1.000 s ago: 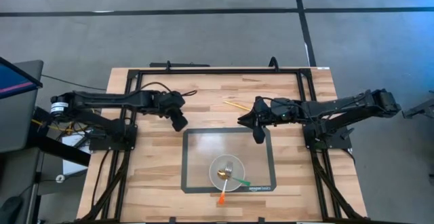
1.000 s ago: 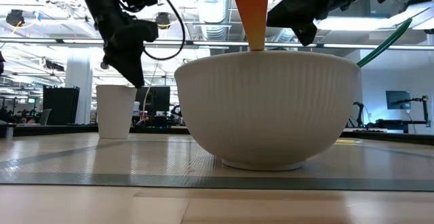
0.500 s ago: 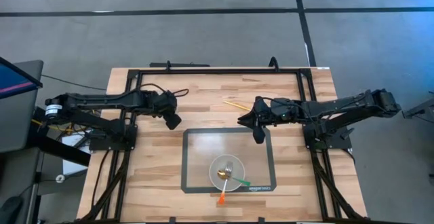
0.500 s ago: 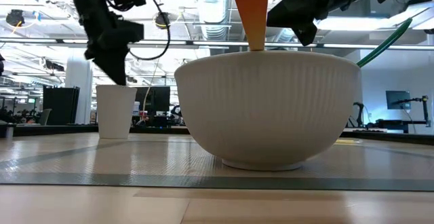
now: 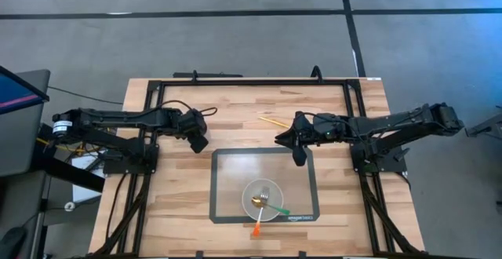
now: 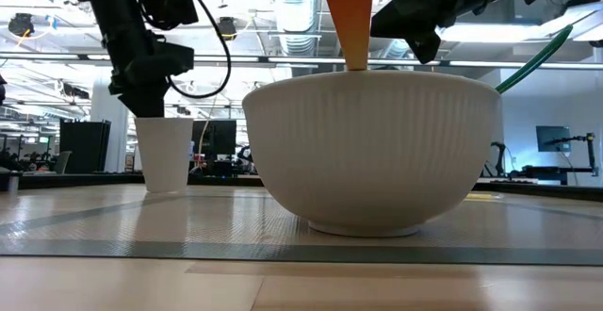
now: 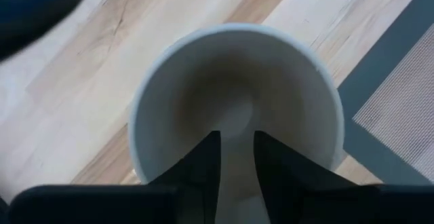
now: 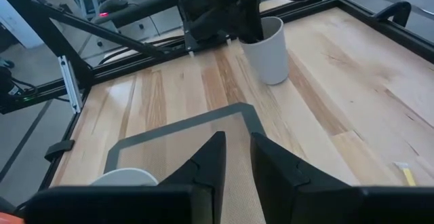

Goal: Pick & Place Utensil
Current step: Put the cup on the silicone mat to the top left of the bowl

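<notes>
A white bowl [image 5: 245, 196] stands on the grey mat near the table's near edge. In it lie an orange-handled fork [image 5: 264, 195] and a green-handled gold spoon, whose handles lean on the rim. A white cup [image 6: 165, 151] stands upright on the wood left of the mat. My left gripper [image 5: 198, 141] is partly open and points down into the cup's mouth [image 7: 169, 54]. My right gripper [image 5: 299, 158] is partly open and hangs above the mat's far right corner, holding nothing. My left gripper comes at the cup [image 8: 270, 54] from above, its fingertips [image 7: 207, 156] over the opening near the rim. Whether they touch the rim or the inner wall, I cannot tell.
A pair of yellow chopsticks [image 5: 274, 121] lies on the wood beyond the mat [image 5: 223, 161], close to my right gripper. A black frame rail runs along the table's far edge and sides. Bare wood shows left and right of the mat.
My left gripper has moved toward the table's left edge, away from the mat, and has come to stand more upright over the cup. My right arm has kept still.
</notes>
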`<state>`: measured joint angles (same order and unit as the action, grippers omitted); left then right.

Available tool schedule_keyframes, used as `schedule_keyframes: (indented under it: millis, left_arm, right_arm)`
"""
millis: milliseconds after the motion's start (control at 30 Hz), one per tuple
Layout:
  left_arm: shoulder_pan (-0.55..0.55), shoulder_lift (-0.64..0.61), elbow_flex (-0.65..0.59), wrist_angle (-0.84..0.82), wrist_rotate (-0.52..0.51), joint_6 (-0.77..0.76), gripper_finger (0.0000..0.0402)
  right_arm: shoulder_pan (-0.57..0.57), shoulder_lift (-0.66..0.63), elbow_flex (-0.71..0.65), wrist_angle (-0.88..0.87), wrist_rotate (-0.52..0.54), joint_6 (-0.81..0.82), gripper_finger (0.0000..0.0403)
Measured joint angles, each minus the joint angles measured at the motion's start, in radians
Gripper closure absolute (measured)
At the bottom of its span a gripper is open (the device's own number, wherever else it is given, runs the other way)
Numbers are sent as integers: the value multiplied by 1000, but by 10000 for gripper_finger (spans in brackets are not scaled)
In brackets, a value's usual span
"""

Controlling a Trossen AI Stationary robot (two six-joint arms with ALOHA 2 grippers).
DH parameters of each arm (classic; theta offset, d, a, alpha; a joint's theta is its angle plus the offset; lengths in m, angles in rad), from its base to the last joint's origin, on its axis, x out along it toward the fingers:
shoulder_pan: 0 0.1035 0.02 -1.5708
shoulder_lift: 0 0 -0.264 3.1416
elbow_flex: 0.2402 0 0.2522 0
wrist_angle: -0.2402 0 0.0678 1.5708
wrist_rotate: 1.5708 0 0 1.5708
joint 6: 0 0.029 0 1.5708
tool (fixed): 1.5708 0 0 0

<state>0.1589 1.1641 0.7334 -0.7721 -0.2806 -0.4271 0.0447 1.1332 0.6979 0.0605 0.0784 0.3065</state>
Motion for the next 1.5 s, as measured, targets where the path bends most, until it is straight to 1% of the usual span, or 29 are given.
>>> schedule_keyframes:
  millis: [333,567,833,933,1033,1167,1267,1400,1500]
  left_arm:
    - [0,0,0,85,0,3,311]
    - [0,-7,0,110,0,2,311]
    - [0,-88,0,134,1,-8,311]
    - [0,-111,0,136,44,-52,311]
    - [-9,-110,0,136,96,-83,311]
    - [-30,-90,-16,143,98,-91,311]
    - [-30,-77,-47,142,97,-127,311]
    - [-30,-75,-78,147,96,-132,312]
    - [-30,-75,-82,155,96,-132,332]
  right_arm:
    - [0,0,0,0,0,-2,340]
    - [0,0,0,0,0,-2,340]
    - [0,0,0,0,0,-2,340]
    - [0,0,0,0,0,-2,340]
    - [0,0,0,0,0,-1,340]
    - [0,0,0,0,0,-1,340]
    - [7,0,0,0,0,-1,340]
    - [16,0,0,1,0,-1,340]
    - [17,0,0,2,0,-2,340]
